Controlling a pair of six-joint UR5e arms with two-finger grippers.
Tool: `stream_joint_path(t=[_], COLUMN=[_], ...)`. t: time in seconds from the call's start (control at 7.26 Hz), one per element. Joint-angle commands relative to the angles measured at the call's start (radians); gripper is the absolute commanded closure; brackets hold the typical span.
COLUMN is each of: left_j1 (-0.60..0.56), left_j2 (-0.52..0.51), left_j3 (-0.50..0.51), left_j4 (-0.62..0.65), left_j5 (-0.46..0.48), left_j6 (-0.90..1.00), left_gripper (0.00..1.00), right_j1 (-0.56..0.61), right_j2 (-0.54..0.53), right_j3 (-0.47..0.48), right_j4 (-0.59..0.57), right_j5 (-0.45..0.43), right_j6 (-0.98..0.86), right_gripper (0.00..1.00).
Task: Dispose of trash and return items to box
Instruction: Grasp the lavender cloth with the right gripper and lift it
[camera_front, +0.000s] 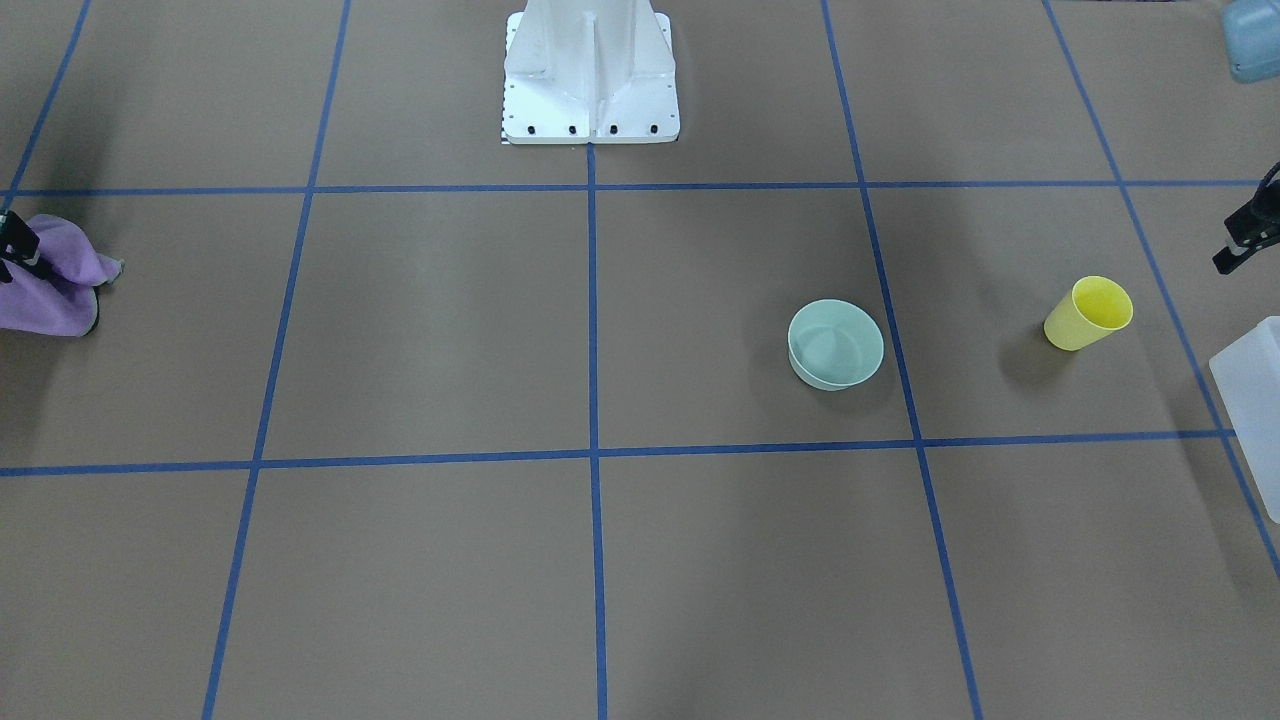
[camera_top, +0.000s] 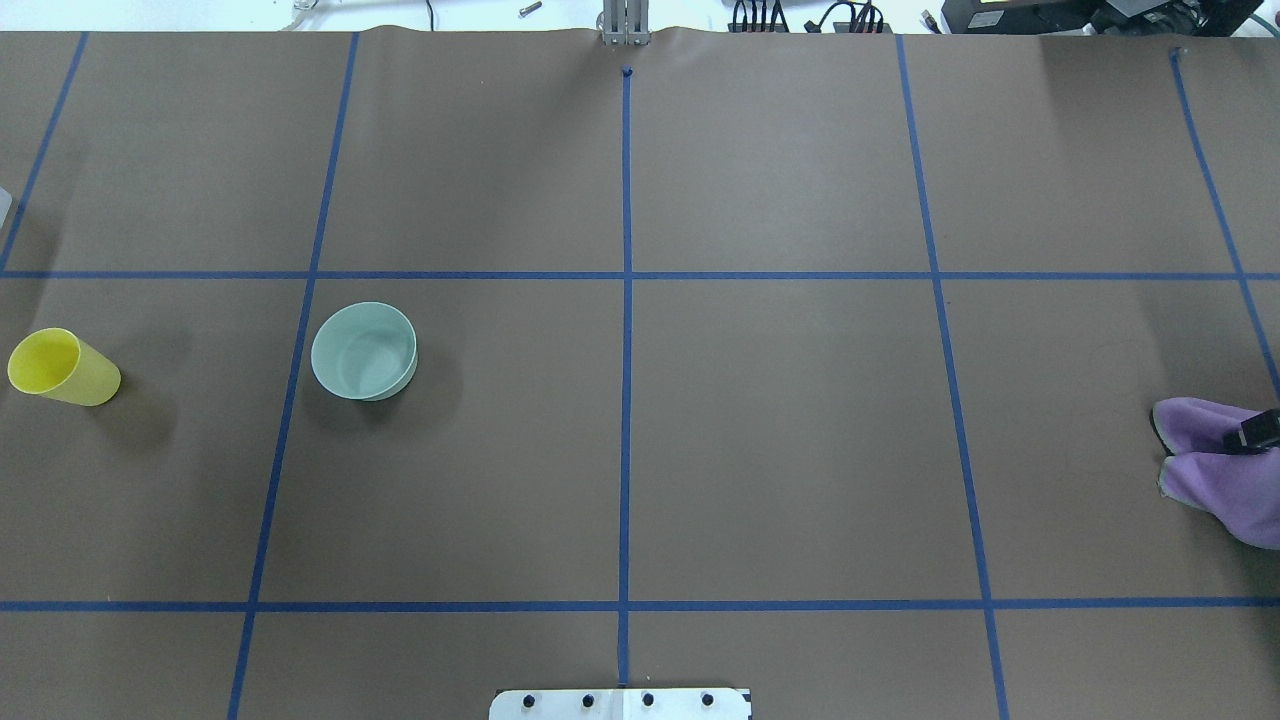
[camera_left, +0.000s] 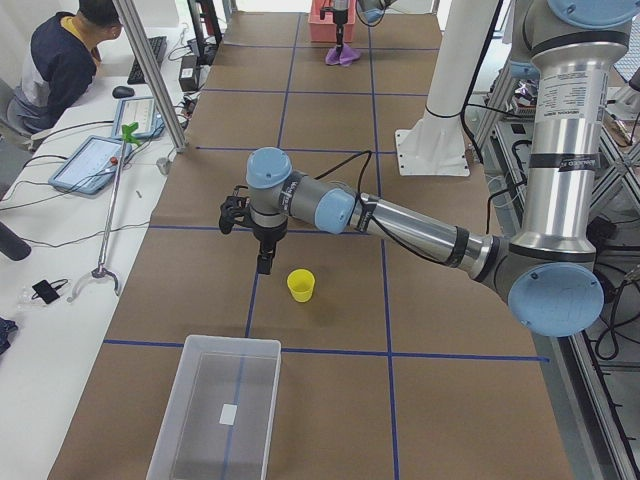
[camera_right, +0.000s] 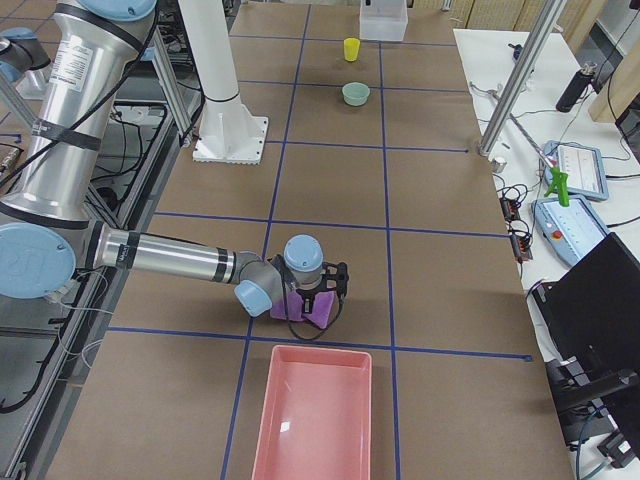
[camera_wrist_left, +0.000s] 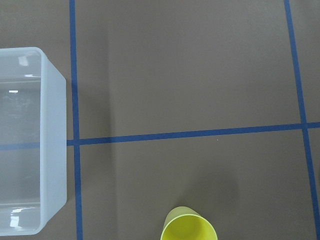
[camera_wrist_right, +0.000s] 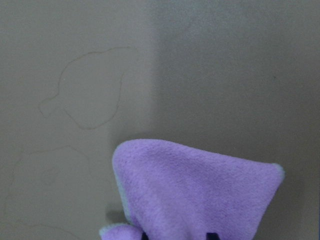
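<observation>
The mint-green bowl (camera_front: 835, 343) stands upright on the brown table; it also shows in the overhead view (camera_top: 364, 350). The yellow cup (camera_front: 1088, 314) stands upright beside it, toward the translucent box (camera_front: 1250, 400). My left gripper (camera_front: 1235, 250) hangs fingers-down just behind the cup, apart from it; it is open. In the left wrist view the cup (camera_wrist_left: 189, 227) is at the bottom edge and the box (camera_wrist_left: 30, 140) at the left. My right gripper (camera_top: 1250, 437) is closing on a purple cloth (camera_top: 1215, 465) at the table's other end.
A pink bin (camera_right: 312, 415) lies just beyond the purple cloth at the table's right end. The white robot base (camera_front: 590, 75) stands at the middle back. Blue tape lines cross the table. An operator (camera_left: 60, 60) sits at a side desk.
</observation>
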Motion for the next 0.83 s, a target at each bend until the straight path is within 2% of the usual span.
stream_joint_path(t=[0.0,0.14,0.28,0.41,0.55,0.69], left_j1=[0.001,0.001,0.001,0.001,0.001,0.001], left_j2=[0.001,0.002,0.001,0.002,0.002,0.002], left_j3=[0.006,0.006,0.007,0.009,0.018,0.029], left_j4=[0.000,0.000,0.001,0.000,0.000,0.000], left_j5=[0.000,0.000,0.000,0.002,0.002,0.002], left_j6=[0.001,0.001,0.001,0.002,0.004,0.006], left_gripper=[0.02,0.02,0.02,0.02,0.02,0.02], right_j1=[0.020,0.101,0.207,0.252,0.327,0.409], right_j2=[-0.027,-0.049,-0.050,-0.050,-0.050,-0.028], right_j3=[0.068,0.149,0.236,0.337,0.378,0.378], right_j4=[-0.003,-0.040,-0.142,-0.264,-0.407,-0.574], right_j5=[0.011,0.091,0.191,0.192,0.190,0.169], right_j6=[0.000,0.000,-0.014,-0.020,-0.169,-0.401], right_gripper=[1.00,1.00,1.00,1.00,1.00,1.00])
